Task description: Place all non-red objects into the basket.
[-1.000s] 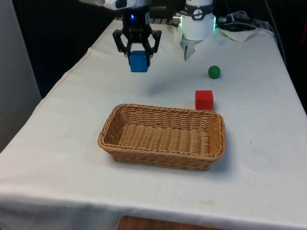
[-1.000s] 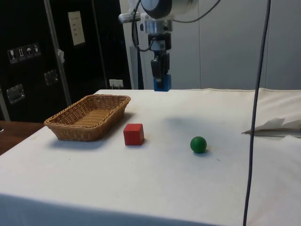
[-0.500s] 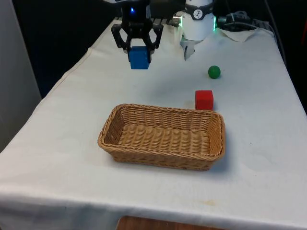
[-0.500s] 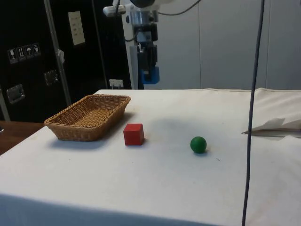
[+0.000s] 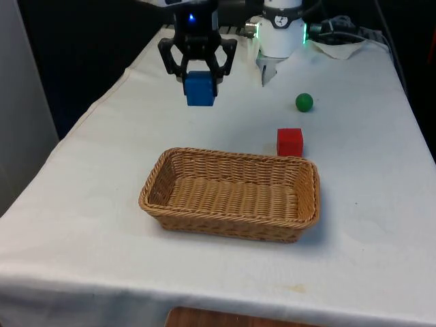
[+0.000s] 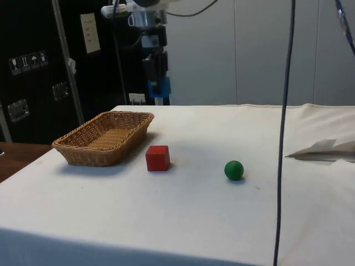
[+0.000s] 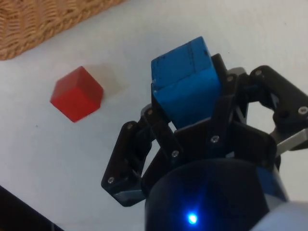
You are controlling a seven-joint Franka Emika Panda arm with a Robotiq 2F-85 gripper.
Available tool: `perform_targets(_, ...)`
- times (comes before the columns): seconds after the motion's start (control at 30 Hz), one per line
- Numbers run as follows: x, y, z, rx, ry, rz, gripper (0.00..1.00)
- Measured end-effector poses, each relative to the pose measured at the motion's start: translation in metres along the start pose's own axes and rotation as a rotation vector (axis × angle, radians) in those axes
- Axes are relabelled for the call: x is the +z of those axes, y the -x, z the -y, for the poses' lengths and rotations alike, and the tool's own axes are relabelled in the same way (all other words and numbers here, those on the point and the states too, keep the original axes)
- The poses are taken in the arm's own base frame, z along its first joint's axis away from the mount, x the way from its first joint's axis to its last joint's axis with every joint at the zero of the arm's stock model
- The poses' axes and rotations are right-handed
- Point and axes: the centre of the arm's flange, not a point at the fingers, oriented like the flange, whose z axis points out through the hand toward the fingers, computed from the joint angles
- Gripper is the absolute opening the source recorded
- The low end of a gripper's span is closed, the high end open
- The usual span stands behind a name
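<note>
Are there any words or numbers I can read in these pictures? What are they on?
None can be read.
Pale sign on the dark cabinet: too blurred to read.
Small picture stickers on that cabinet: symbols, not legible.
The blue cube in the claw, the red cube, the green ball and the wicker basket carry no writing.
</note>
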Motion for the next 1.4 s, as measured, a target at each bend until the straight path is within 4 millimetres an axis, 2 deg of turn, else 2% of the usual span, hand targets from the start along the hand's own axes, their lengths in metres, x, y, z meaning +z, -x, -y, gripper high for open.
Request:
perform_targets(0.17, 0.001, -0.010, 0.003, -0.003, 0.005, -0.001, 0.02)
perform_targets(0.4, 0.005, -0.038, 0.016, -0.011, 0.016, -0.014, 0.02)
perform_targets(0.7, 0.014, -0.063, 0.029, -0.015, 0.020, -0.025, 0.02)
perform_targets(1.1, 0.040, -0.098, 0.039, -0.008, 0.005, -0.058, 0.02)
perform_targets(1.4, 0.062, -0.107, 0.040, -0.004, -0.007, -0.072, 0.02)
